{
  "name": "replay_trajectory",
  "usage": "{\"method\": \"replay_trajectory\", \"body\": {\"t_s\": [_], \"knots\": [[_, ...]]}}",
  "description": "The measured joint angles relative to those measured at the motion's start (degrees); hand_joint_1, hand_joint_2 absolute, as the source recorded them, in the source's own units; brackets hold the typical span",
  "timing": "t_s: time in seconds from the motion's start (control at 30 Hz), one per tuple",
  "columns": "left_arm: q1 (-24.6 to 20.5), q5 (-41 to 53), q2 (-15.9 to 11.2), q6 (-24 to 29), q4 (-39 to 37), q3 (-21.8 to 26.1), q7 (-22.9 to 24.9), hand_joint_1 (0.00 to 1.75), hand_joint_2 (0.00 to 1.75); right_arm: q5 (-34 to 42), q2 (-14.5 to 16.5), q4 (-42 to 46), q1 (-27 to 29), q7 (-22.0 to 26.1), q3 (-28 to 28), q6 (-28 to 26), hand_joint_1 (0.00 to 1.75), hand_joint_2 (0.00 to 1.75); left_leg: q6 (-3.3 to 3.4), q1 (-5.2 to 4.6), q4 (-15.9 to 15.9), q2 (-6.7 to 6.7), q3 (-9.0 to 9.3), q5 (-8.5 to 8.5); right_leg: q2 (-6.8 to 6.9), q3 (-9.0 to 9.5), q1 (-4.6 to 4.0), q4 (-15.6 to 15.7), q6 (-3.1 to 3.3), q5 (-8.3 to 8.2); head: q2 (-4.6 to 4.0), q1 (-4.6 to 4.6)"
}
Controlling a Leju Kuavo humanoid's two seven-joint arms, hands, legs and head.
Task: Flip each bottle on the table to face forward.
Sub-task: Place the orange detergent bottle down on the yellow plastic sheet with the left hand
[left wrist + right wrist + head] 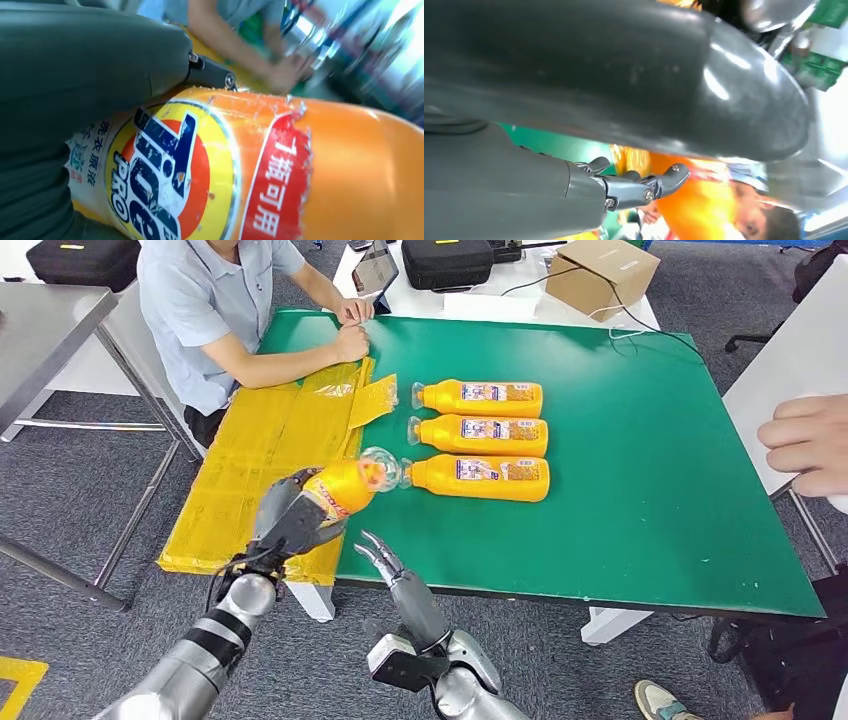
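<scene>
- bottle (340,490), orange with a clear cap, is held off the table by the left hand (292,518); the fingers (300,532) are wrapped round its lower body, the cap pointing away beyond the fingertips
- right hand (385,562) is held just beside it with fingers apart and nothing in them
- three more bottles (480,435) are laid in a row on the green table (650,490), just past the held cap
- handling is judged as: stiff plastic, smooth and somewhat slippery, probably weighty if full; best taken round the wide body, not the cap
- in the left wrist view the label (165,180) is read as "tide pro", with chinese characters on a red panel and beside the thumb
</scene>
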State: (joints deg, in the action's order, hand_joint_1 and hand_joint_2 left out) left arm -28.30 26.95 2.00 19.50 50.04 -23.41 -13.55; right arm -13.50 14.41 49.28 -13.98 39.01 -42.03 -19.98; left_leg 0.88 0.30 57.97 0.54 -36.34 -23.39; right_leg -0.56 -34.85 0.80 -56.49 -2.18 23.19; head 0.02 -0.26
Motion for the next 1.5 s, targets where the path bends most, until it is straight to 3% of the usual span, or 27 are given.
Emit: {"method": "replay_trajectory", "body": {"t_s": [0.07, 0.23, 0.47, 0.57, 0.67, 0.73, 0.8, 0.83, 0.87, 0.97, 1.2, 1.37, 1.5], "knots": [[-4.4, 7.8, -1.0, -2.7, -6.5, -1.4, 4.4, 1.75, 1.75, 0.6, 0.3, 0.1, 0.1, 0.0, 0.0, 1.3, 0.0, 0.0, 0.0, 0.0, 0.0, -0.01, 0.0, 0.03, -0.01, 0.01, 0.0, 0.0, 0.01, -0.03, 0.0, -0.01], [-11.6, 12.3, -1.6, -3.4, -17.8, -2.4, 6.4, 1.75, 1.75, 1.0, 0.9, 0.1, 0.2, 0.0, 0.0, 2.2, 0.0, 0.0, 0.0, 0.0, 0.0, -0.04, 0.0, 0.04, -0.03, -0.01, 0.0, 0.0, 0.11, -0.11, 0.0, -0.01], [-15.7, 17.4, -1.7, -6.5, -24.5, -3.5, 10.6, 1.69, 1.75, 1.0, 1.0, 0.1, 0.3, 0.0, 0.0, 2.9, 0.0, 0.0, 0.0, -0.01, 0.0, -0.03, -0.01, 0.03, -0.02, -0.01, 0.0, 0.0, 0.11, -0.1, 0.0, -0.01], [-17.4, 19.6, -1.8, -11.7, -26.5, -4.3, 13.2, 1.49, 1.75, 0.5, 1.0, 0.1, 0.3, 0.0, 0.0, 3.5, 0.0, 0.0, -0.01, -0.01, 0.0, -0.02, 0.0, 0.03, -0.02, 0.01, 0.0, 0.0, 0.12, -0.1, 0.0, -0.01], [-19.2, 22.3, -2.0, -17.5, -28.5, -5.2, 16.7, 1.46, 1.75, 0.1, 1.1, 0.1, 0.2, 0.0, -0.2, 3.8, 0.0, 0.0, -0.01, -0.01, 0.0, -0.07, 0.02, 0.03, -0.06, 0.02, -0.01, 0.0, 0.13, -0.11, 0.0, -0.01], [-20.2, 23.7, -2.2, -19.9, -29.6, -5.7, 18.7, 1.03, 1.75, 0.1, 1.3, -0.1, 0.2, 0.0, -0.5, 4.0, 0.0, 0.0, -0.02, -0.01, 0.0, -0.1, 0.05, 0.04, -0.1, 0.03, -0.01, 0.0, 0.13, -0.12, 0.0, -0.02], [-20.8, 24.1, -2.2, -21.4, -30.4, -5.9, 19.6, 0.43, 1.75, 0.1, 1.4, -0.3, 0.1, 0.0, -0.7, 4.2, 0.0, 0.0, -0.04, -0.01, 0.0, -0.09, 0.06, 0.05, -0.09, 0.03, -0.02, 0.0, 0.13, -0.11, 0.0, -0.01], [-21.0, 24.2, -2.2, -22.3, -30.7, -6.0, 19.7, 0.28, 1.75, 0.1, 1.5, -0.4, 0.0, 0.0, -0.8, 4.2, 0.0, 0.0, -0.04, -0.01, 0.0, -0.07, 0.06, 0.05, -0.09, 0.04, -0.03, -0.1, 0.14, -0.11, 0.0, -0.01], [-21.3, 24.4, -2.2, -23.3, -30.9, -6.1, 19.6, 0.16, 1.75, 0.1, 1.5, -0.5, 0.0, 0.0, -0.9, 4.2, 0.0, 0.0, -0.05, -0.01, 0.0, -0.06, 0.06, 0.06, -0.08, 0.04, -0.03, -0.1, 0.14, -0.11, 0.0, -0.01], [-21.8, 24.9, -2.2, -25.4, -31.5, -6.3, 18.9, 0.0, 1.75, 0.1, 1.6, -0.7, -0.1, 0.0, -1.1, 4.1, 0.0, 0.0, -0.06, -0.01, 0.0, -0.04, 0.08, 0.06, -0.08, 0.05, -0.03, -0.1, 0.14, -0.11, 0.0, -0.01], [-21.9, 20.1, -1.7, -24.5, -31.8, -5.2, 14.3, 0.0, 1.75, 0.4, 1.8, -1.3, -0.2, 0.0, -1.3, 3.3, 0.0, 0.0, -0.05, -0.01, 0.0, -0.03, 0.09, 0.07, -0.07, 0.05, -0.01, -0.1, 0.14, -0.11, 0.0, -0.01], [-20.5, 6.4, 0.2, -24.2, -31.3, 2.1, 5.1, 0.0, 1.75, 1.0, 1.8, -1.6, -0.2, 0.0, -1.3, 3.2, 0.0, 0.0, -0.04, -0.02, 0.0, 0.05, 0.07, 0.08, -0.01, 0.08, 0.02, -0.1, 0.14, -0.1, 0.0, -0.01], [-18.9, 2.3, 1.9, -23.5, -30.5, 7.4, 0.8, 0.0, 1.75, 1.1, 1.8, -1.7, -0.2, 0.0, -1.3, 2.9, 0.0, 0.0, -0.04, -0.03, 0.0, 0.03, 0.03, 0.07, -0.02, 0.05, 0.02, -0.1, 0.14, -0.1, 0.0, 0.01]]}}
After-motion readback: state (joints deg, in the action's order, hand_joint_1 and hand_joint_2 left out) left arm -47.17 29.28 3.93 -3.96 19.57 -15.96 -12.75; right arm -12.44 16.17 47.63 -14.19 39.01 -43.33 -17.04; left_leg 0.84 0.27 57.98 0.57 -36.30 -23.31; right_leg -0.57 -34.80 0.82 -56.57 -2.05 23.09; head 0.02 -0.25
